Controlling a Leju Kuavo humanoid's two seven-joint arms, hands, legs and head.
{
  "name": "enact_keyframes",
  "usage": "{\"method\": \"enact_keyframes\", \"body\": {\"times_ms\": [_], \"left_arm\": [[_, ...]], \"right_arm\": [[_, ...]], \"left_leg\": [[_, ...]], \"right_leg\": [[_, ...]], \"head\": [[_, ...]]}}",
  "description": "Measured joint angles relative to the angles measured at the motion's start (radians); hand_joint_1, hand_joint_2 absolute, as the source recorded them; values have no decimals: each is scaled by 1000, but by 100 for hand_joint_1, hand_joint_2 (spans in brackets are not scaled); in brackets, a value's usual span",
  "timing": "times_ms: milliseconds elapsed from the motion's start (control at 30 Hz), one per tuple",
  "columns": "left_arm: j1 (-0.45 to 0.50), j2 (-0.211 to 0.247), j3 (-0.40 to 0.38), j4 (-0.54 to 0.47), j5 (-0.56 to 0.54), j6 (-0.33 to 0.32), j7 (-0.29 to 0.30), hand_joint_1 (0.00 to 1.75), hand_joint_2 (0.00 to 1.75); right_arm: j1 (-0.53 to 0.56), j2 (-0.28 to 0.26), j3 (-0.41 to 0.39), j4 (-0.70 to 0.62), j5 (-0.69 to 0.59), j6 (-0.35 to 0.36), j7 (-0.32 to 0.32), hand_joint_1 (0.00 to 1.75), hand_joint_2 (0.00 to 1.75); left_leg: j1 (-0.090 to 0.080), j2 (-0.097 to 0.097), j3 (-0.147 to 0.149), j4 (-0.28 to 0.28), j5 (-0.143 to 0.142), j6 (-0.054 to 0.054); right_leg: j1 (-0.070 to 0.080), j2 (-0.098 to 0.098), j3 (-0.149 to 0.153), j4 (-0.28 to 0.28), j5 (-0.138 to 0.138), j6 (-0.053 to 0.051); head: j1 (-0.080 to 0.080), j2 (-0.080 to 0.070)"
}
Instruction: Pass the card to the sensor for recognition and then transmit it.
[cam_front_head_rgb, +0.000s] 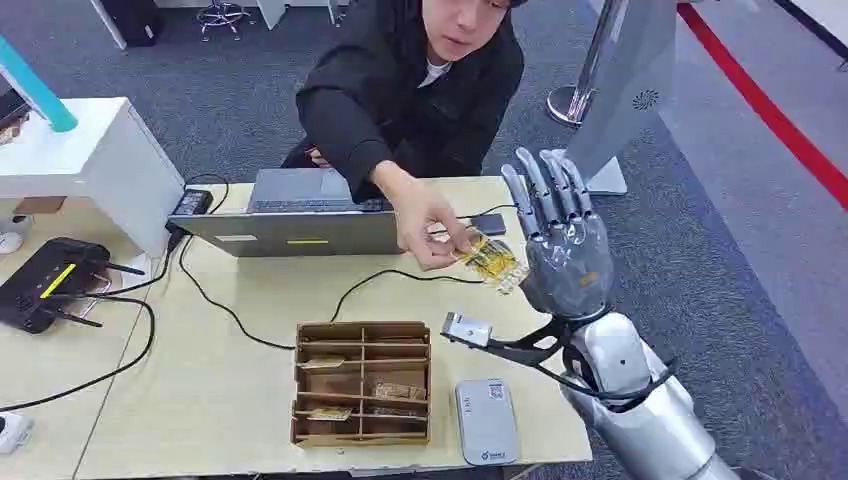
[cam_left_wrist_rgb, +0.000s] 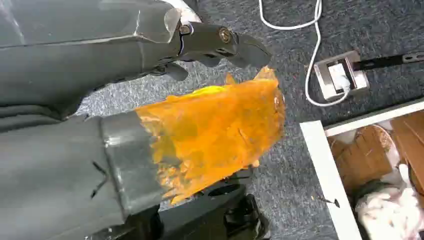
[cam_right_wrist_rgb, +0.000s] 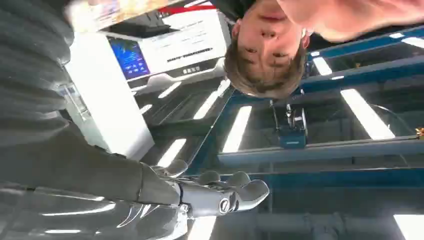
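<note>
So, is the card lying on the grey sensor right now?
No, the person's hand holds the card beside the right hand.

- The left hand (cam_left_wrist_rgb: 150, 125) hangs above grey carpet (cam_left_wrist_rgb: 295, 30), its dark fingers (cam_left_wrist_rgb: 235, 45) stretched out and holding nothing.
- An orange covering (cam_left_wrist_rgb: 220, 130) wraps its thick thumb.
- A white cable (cam_left_wrist_rgb: 314, 50) loops over the carpet to a silver floor socket (cam_left_wrist_rgb: 340, 75).
- A white-edged unit (cam_left_wrist_rgb: 327, 175) stands beside the carpet, with brown and white things inside, too blurred to name.
</note>
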Motion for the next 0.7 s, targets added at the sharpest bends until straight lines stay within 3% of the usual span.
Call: {"method": "enact_keyframes", "body": {"times_ms": [700], "left_arm": [[6,3,-8,0,-15,-8,6,0,0]], "right_arm": [[6,-19,-7,35,5,-6,15,0,175]], "left_leg": [[0,0,0,0,0,0]], "right_leg": [[0,0,0,0,0,0]], "head": [[0,0]]}}
